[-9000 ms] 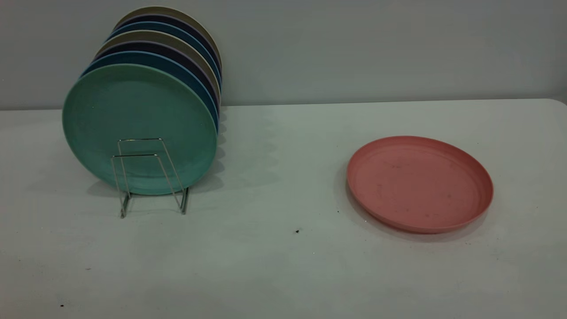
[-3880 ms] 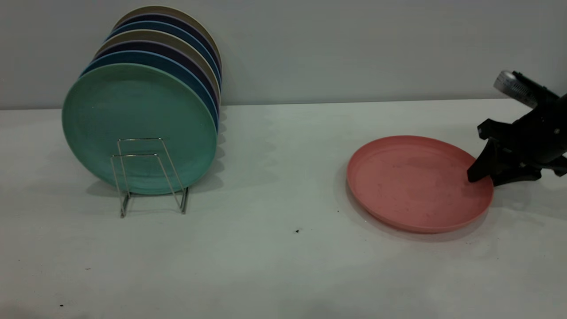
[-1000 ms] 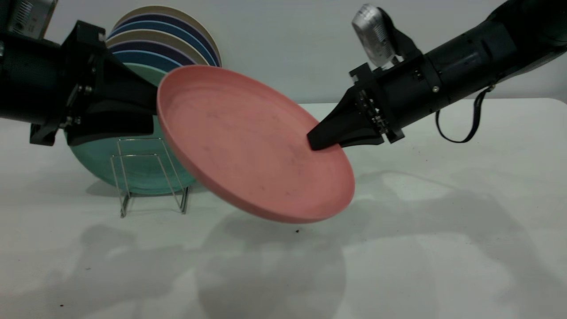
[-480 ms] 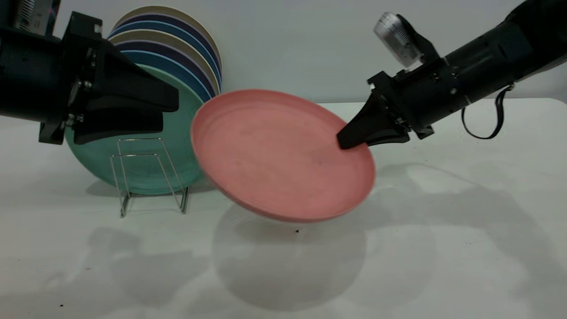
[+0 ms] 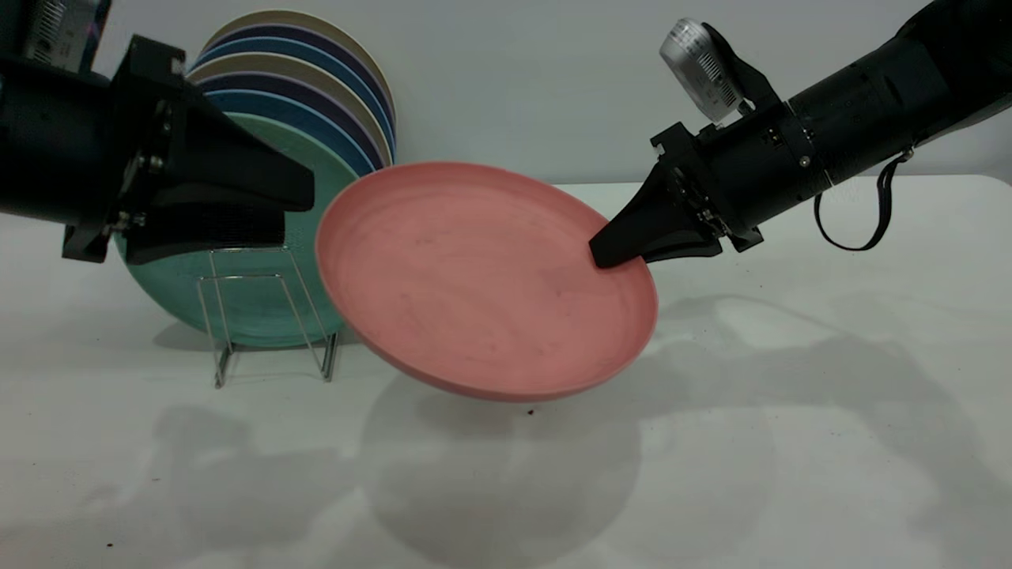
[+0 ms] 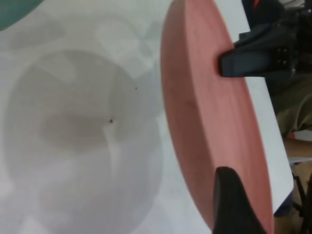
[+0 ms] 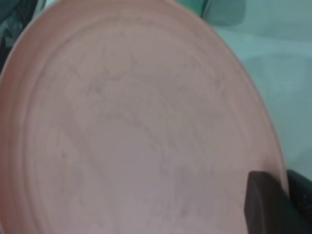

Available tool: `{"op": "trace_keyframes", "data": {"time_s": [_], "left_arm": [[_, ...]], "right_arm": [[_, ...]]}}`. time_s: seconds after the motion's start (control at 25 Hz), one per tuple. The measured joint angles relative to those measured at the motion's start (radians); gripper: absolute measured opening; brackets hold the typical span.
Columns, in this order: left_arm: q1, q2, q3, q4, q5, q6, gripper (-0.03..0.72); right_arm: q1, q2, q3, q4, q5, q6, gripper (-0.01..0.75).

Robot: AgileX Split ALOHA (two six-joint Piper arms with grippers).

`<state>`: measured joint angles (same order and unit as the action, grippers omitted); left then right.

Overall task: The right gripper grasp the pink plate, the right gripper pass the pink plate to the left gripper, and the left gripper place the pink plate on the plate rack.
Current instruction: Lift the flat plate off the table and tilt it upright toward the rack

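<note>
1. Right gripper (image 5: 605, 254) pressed together on the rim of the pink plate (image 5: 482, 276), one finger (image 7: 265, 204) on the inner face, the other under the rim.
2. Pink plate held in the air above the table (image 5: 791, 442), tilted, with its hollow face turned toward the exterior camera and a round shadow on the table below.
3. Held at the rim part farthest from the plate rack (image 5: 269, 316); the opposite rim close to the left gripper (image 5: 296, 209).
4. Left gripper spread, upper and lower fingers apart, tips pointing at the near rim of the pink plate; just beside the rim, contact not visible in the exterior view.
5. In the left wrist view, one dark finger (image 6: 234, 204) of the left gripper in front of the pink plate's edge; touching or not, cannot tell.
6. Plate rack standing on the table, behind and below the left gripper, at the side of the pink plate away from the right gripper.
7. Teal-green plate (image 5: 316, 261) upright in the plate rack, with more plates (image 5: 316, 87) in a row behind; front wire loops of the plate rack bare.
</note>
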<state>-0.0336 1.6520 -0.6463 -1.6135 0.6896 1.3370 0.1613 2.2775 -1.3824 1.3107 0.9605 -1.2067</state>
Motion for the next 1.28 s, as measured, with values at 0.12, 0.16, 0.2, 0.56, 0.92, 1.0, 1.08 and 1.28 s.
{"op": "trace_keyframes", "data": {"time_s": [0.12, 0.16, 0.2, 0.56, 0.92, 1.0, 1.08, 1.28], "left_arm": [[0.000, 0.000, 0.000, 0.003, -0.002, 0.000, 0.402], [0.000, 0.000, 0.000, 0.003, -0.002, 0.000, 0.402], [0.000, 0.000, 0.000, 0.003, -0.003, 0.000, 0.402], [0.000, 0.000, 0.000, 0.004, -0.035, 0.000, 0.402], [0.000, 0.021, 0.000, 0.004, -0.049, 0.000, 0.402], [0.000, 0.033, 0.000, 0.005, -0.049, -0.001, 0.387], [0.000, 0.037, 0.000, 0.005, -0.049, -0.001, 0.343], [0.003, 0.040, 0.000, 0.004, -0.091, -0.008, 0.119]], "right_arm": [[0.000, 0.000, 0.000, 0.004, 0.008, 0.001, 0.017], [0.000, 0.000, 0.000, 0.005, 0.012, 0.001, 0.017], [0.000, 0.000, 0.000, 0.006, 0.016, 0.001, 0.017], [0.009, 0.000, 0.000, 0.046, 0.060, 0.001, 0.017], [0.093, 0.000, 0.000, 0.092, 0.065, -0.012, 0.017], [0.102, 0.000, 0.000, 0.097, 0.067, -0.016, 0.017], [0.107, 0.000, 0.000, 0.097, 0.067, -0.019, 0.017], [0.107, 0.000, 0.000, 0.095, 0.085, -0.026, 0.030]]}}
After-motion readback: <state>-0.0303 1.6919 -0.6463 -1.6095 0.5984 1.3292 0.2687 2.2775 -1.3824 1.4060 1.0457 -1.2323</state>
